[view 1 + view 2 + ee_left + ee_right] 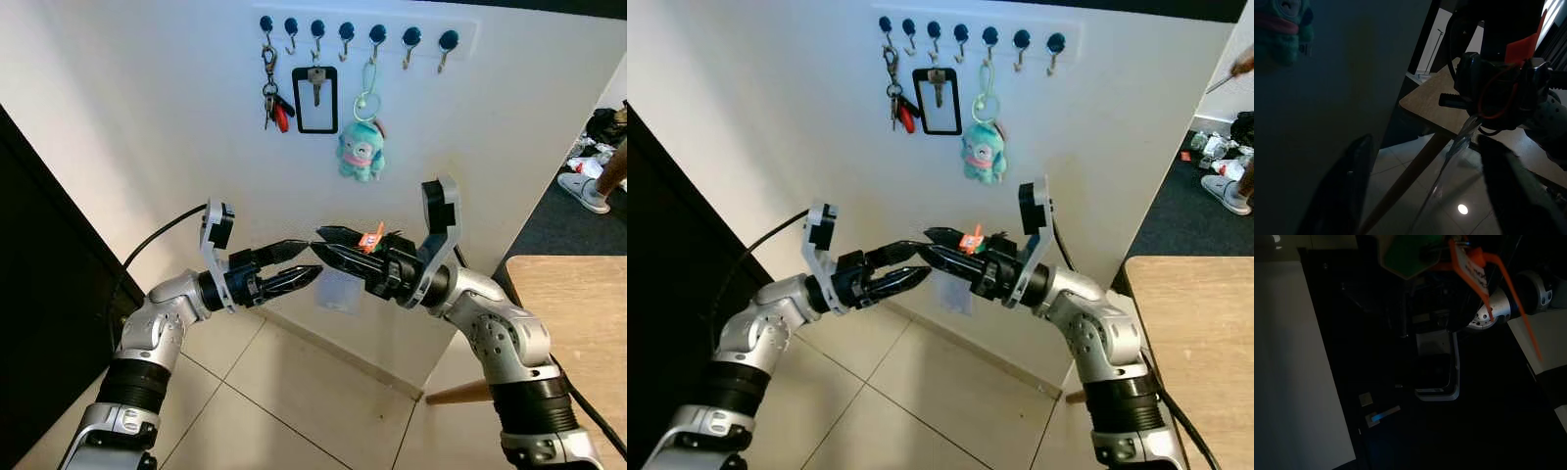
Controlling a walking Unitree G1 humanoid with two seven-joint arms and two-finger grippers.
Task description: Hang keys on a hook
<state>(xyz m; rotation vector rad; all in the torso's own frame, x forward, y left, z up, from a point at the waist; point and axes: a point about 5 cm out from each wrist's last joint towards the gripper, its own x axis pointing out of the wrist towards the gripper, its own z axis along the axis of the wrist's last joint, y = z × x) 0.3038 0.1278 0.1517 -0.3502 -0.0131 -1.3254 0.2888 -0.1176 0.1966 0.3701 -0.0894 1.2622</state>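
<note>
Overhead, seven hooks (346,32) — three hold things.

I see a teal plush toy (361,150) hanging against the white wall (147,127), and a black rectangular card holder (314,100) beside it. A light wooden surface (578,304) sits at the right, over pale floor tiles (265,411). A person's foot in a white shoe rests on dark carpet beyond.
</note>
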